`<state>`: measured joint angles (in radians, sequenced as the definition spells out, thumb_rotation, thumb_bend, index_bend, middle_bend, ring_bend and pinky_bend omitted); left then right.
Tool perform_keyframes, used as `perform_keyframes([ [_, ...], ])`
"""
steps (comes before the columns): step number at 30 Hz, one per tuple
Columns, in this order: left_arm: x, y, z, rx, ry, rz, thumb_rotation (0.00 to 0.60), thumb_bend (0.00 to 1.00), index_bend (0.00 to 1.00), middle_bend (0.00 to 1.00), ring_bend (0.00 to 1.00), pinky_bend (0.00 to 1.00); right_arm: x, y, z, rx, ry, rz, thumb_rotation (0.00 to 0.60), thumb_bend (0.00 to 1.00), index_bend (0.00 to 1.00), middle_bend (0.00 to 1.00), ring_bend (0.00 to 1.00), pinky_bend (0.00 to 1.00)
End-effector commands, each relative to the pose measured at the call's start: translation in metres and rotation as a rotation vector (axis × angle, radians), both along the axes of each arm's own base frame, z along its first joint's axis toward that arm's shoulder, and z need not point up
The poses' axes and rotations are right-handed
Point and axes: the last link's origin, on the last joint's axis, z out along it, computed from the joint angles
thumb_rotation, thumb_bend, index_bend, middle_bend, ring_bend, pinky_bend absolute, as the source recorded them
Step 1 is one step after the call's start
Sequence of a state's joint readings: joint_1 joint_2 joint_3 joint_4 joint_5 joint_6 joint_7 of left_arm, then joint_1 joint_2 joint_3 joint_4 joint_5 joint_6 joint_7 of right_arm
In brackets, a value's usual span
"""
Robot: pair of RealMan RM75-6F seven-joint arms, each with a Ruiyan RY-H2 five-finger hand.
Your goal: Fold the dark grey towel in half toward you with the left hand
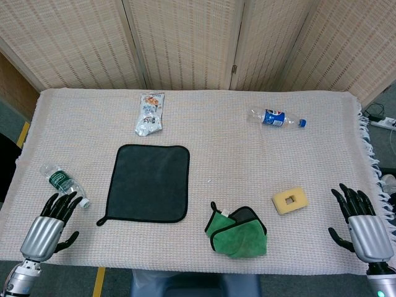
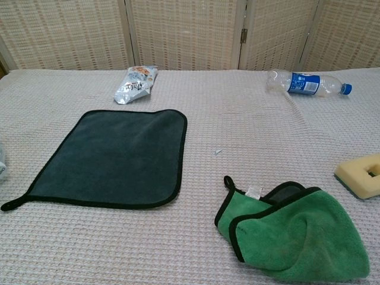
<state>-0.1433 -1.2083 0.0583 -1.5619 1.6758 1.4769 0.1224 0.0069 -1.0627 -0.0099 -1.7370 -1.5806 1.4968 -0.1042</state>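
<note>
Two hands idle at the near edge: left hand (image 1: 52, 223) and right hand (image 1: 362, 223), fingers apart, holding nothing. Dark grey towel (image 1: 150, 182) spread flat, left of centre. Risk: snagging one layer only, dragging it crooked, or knocking the water bottle (image 1: 63, 183) nearby.

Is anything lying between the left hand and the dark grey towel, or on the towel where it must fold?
Nothing visible blocks it. The left hand is open beside the dark grey towel, with bare cloth between. The green-label bottle lies just beyond the fingers, off that path. The towel's surface is clear.
</note>
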Motion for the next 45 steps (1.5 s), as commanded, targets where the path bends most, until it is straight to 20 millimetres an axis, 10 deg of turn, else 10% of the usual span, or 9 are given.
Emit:
perform_keyframes([
  [1,0.0,0.0,-0.001,-0.004,-0.001,0.002,0.6,0.33,0.1,0.08,0.12,0.0,-0.001,-0.001,-0.001,0.003,0.002,-0.003,0.6,0.35,0.0,0.0,0.0,0.0],
  [10,0.015,0.015,-0.004,-0.021,-0.081,-0.107,0.6,0.33,0.11,0.15,0.16,0.06,0.0,0.005,0.003,-0.012,-0.002,0.004,0.6,0.35,0.0,0.0,0.0,0.0],
  [12,0.027,0.027,0.0,-0.008,-0.12,-0.192,0.6,0.33,0.13,0.34,0.35,0.27,0.001,0.006,0.004,-0.018,-0.005,0.009,0.6,0.35,0.0,0.0,0.0,0.0],
  [15,0.046,0.045,0.0,-0.018,-0.215,-0.282,0.6,0.34,0.23,0.82,0.88,0.87,0.001,0.005,0.003,-0.013,-0.003,0.011,0.6,0.35,0.0,0.0,0.0,0.0],
  [17,0.058,0.056,-0.004,-0.048,-0.284,-0.303,0.6,0.34,0.3,0.97,0.99,0.99,0.0,0.004,0.003,-0.012,-0.003,0.009,0.6,0.35,0.0,0.0,0.0,0.0],
  [30,0.112,0.153,-0.042,-0.305,-0.377,0.006,0.6,0.43,0.4,1.0,1.0,1.0,-0.007,-0.004,-0.002,0.008,0.001,-0.039,0.6,0.35,0.0,0.0,0.0,0.0],
  [45,0.118,0.252,-0.077,-0.248,-0.355,0.17,0.6,0.46,0.33,1.0,1.0,1.0,-0.024,-0.016,-0.003,0.038,-0.019,-0.135,0.6,0.35,0.0,0.0,0.0,0.0],
])
